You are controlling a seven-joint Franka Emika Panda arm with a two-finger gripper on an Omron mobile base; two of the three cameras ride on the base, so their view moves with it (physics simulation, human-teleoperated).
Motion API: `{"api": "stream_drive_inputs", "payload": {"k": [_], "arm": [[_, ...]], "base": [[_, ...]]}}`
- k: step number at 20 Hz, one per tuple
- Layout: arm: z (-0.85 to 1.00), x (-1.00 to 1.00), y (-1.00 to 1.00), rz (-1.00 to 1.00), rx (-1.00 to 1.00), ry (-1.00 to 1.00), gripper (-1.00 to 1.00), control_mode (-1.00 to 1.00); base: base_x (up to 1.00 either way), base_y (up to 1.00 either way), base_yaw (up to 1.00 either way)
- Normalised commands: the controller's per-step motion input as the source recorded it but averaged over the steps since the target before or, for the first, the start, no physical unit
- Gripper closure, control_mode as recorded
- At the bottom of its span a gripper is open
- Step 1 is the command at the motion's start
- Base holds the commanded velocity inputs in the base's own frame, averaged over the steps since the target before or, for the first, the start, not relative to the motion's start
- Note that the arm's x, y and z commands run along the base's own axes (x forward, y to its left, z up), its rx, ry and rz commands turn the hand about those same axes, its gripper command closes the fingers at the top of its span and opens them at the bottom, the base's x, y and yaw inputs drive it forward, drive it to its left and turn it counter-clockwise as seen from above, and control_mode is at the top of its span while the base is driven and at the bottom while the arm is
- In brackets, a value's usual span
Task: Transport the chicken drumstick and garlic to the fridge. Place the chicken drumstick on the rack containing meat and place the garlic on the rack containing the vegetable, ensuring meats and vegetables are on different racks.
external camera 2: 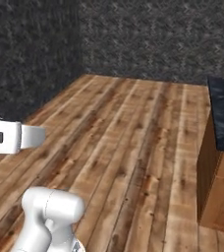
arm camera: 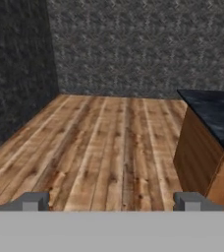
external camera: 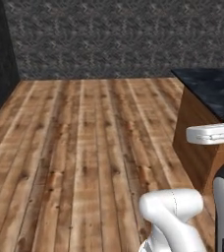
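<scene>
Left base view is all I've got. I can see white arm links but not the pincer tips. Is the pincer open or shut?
Observer: Open. In the hand view the pincer has its two fingertips far apart.
Operator: Anything between them?
Observer: Nothing gripped; bare wooden floor shows through the gap.
Operator: What is it aimed at?
Observer: Straight along the floor toward the grey wall. The dark-topped counter sits off to the right of that line.
</scene>
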Motion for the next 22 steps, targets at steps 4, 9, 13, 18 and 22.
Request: {"api": "stream_drive_inputs", "payload": {"k": [4, 9, 13, 18, 22], "arm": [[0.00, 0.00, 0.00, 0.00, 0.00, 0.00, -1.00, 1.00], [0.00, 0.00, 0.00, 0.00, 0.00, 0.00, -1.00, 1.00], [0.00, 0.00, 0.00, 0.00, 0.00, 0.00, -1.00, 1.00], [0.00, 0.00, 0.00, 0.00, 0.00, 0.00, -1.00, 1.00], [0.00, 0.00, 0.00, 0.00, 0.00, 0.00, -1.00, 1.00]], "base": [[1.00, -0.10, -0.08], [1.00, -0.02, -0.04], [1.00, 0.00, -0.01], [1.00, 0.00, 0.00], [1.00, 0.00, 0.00]]}}
